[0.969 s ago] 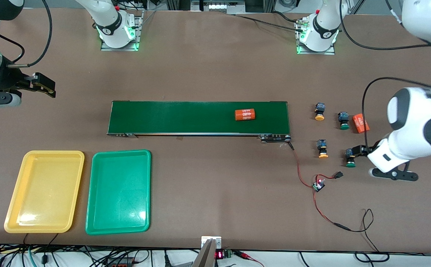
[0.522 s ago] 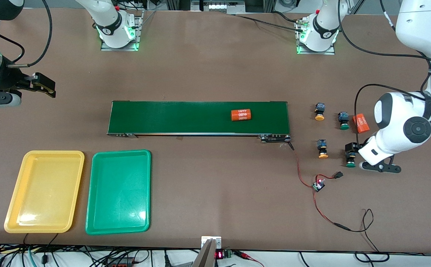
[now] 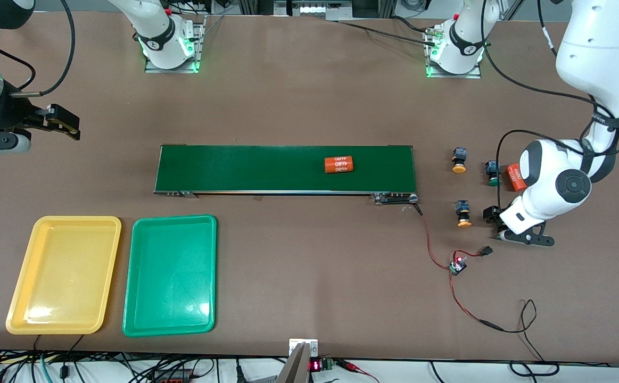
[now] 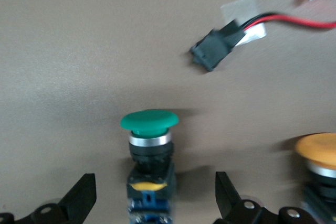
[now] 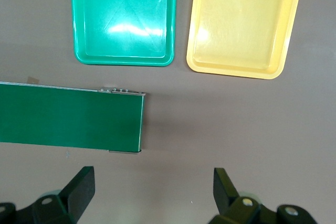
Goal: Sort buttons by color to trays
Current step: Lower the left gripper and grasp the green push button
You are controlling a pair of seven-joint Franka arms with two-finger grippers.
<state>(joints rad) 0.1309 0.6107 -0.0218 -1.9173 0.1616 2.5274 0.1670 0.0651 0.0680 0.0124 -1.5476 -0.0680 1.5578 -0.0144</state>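
Item: four buttons, grouped on the tabletop off the conveyor belt (image 3: 285, 168)'s end toward the left arm.

Green-capped button (image 4: 149, 153): lying on its side, between the wide-spread fingers of the left claw (image 4: 152, 200), not gripped. Orange-capped button (image 3: 464, 214): just beside it.

Right claw (image 5: 152, 195): wide, empty, waiting above bare tabletop near the belt's other end.

Yellow tray (image 3: 64, 274), green tray (image 3: 172, 274): empty, side by side near the front edge.

Risk: the round cap may roll or slip as the fingers close; a skewed closure could nudge the orange-capped neighbour.
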